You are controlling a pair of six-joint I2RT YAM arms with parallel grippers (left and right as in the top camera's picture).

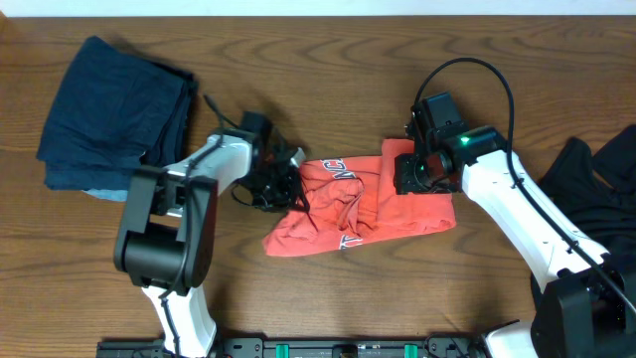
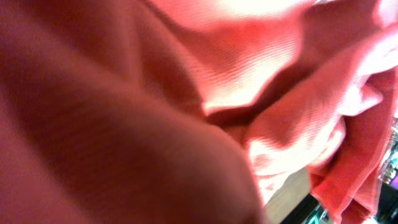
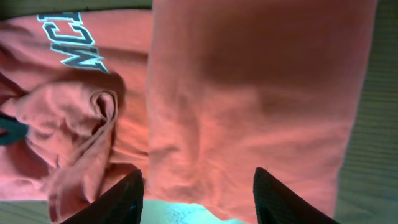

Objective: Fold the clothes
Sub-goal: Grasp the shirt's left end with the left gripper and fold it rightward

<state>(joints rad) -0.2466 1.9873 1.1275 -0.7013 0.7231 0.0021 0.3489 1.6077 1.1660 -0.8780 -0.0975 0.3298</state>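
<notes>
When viewed from overhead, shows coral-red T-shirt (image 1: pixel 368 214) crumpled on wooden table (image 1: pixel 328 60), left gripper (image 1: pixel 288 184) clenched, apparently pinching its left edge, right gripper (image 1: pixel 412 179) above its right end. From left wrist, shows only red cloth pressed close. From right wrist, shows fingers (image 3: pixel 124 199) spread apart over smooth shirt.

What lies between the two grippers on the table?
The crumpled coral-red T-shirt, lying from the left gripper to the right gripper; the overhead view shows it.

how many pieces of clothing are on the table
3: a coral-red T-shirt in the middle, a navy garment at the upper left, a black garment at the right edge. A pale blue edge under the navy one may be another.
</notes>
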